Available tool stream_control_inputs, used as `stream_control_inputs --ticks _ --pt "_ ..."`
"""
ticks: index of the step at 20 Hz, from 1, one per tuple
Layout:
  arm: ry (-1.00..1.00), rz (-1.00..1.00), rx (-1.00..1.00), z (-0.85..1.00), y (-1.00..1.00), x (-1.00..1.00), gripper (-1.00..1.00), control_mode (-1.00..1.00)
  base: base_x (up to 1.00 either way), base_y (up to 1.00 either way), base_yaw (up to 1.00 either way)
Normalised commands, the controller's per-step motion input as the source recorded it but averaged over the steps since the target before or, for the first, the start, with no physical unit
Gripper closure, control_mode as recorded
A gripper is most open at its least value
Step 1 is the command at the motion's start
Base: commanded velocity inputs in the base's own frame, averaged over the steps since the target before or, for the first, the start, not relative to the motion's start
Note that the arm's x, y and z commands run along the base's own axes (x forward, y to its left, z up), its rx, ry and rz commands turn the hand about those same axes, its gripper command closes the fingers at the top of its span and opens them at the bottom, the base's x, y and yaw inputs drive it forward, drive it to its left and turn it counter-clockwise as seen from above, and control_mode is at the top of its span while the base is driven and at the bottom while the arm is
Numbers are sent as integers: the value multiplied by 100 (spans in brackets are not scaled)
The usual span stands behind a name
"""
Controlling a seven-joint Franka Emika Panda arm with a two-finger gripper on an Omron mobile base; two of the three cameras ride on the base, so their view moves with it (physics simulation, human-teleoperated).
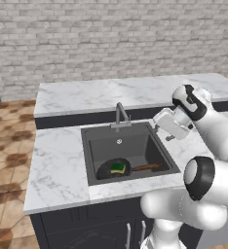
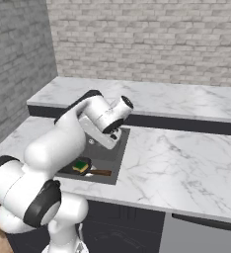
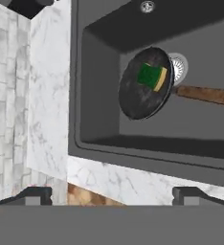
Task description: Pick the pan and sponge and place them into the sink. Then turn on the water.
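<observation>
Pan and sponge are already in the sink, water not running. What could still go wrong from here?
1. The open gripper hangs beside the faucet; reaching for it could knock the spout instead of turning it on.
2. The pan, with the sponge in it, partly covers the drain, so water might drain slowly.

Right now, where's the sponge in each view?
Left base view: sponge lies in the pan, at the sink's near left.
Right base view: lower left of centre, in the pan, just right of the arm.
Hand view: upper right of centre, green face showing.
Shared landmark: the pan's brown wooden handle.
</observation>
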Motion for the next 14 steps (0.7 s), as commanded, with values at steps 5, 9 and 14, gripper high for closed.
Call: stream_control_inputs --ticks 5,9,14 --pt "13 -49 45 2 7 0 -100 -100 0 0 0" --pt "9 -60 36 -1 29 0 -100 -100 0 0 0" --pt "16 -57 32 9 30 3 -100 -100 0 0 0"
